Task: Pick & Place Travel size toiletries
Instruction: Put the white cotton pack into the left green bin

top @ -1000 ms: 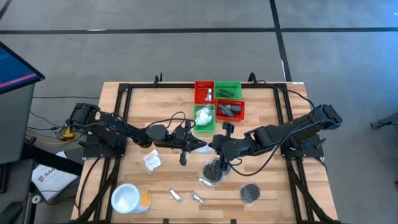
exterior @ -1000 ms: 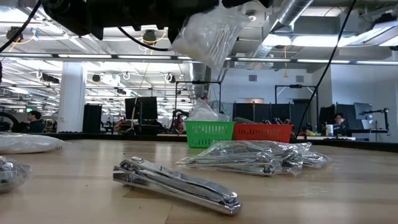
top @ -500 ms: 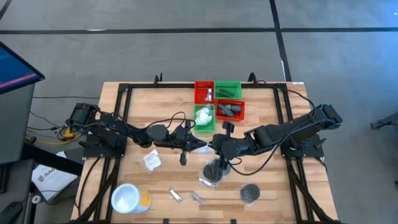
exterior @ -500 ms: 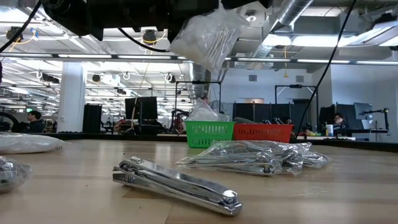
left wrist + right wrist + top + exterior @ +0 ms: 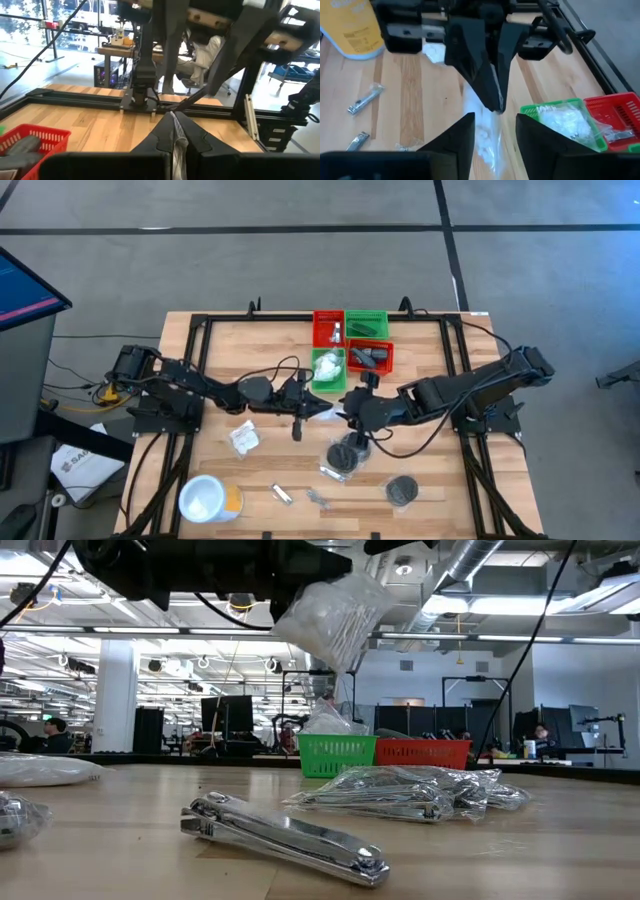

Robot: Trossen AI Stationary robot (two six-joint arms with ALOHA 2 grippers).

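Observation:
A clear plastic packet of white toiletries (image 5: pixel 335 608) hangs high above the middle of the table. My left gripper (image 5: pixel 318 409) is shut on it. My right gripper (image 5: pixel 347 412) faces it from the table's right and is open. In the right wrist view its own two fingers (image 5: pixel 492 132) stand on either side of the hanging packet (image 5: pixel 479 137). Another white packet (image 5: pixel 243 438) lies flat on the wood to the left. Two black discs in clear wrap (image 5: pixel 345 455) (image 5: pixel 403 490) lie nearer the front edge. My left gripper pinches the packet's thin upper edge (image 5: pixel 495 97) between its two fingers, which reach in roughly level from the table's left. That edge shows as a narrow strip between the fingertips (image 5: pixel 176 132). The packet hangs slack below the fingers, clear of the table.
Red (image 5: pixel 328 328) and green (image 5: pixel 366 325) bins stand at the far middle, with a green bin (image 5: pixel 328 368) of white packets and a red bin (image 5: pixel 369 357) just nearer. Two nail clippers (image 5: pixel 283 495) (image 5: pixel 317 498) and a white tub (image 5: pixel 207 500) lie near the front edge.
In the low view the hanging packet has sunk a little and tipped, so its lower end points further down. Both grippers stay close together above the middle of the table.

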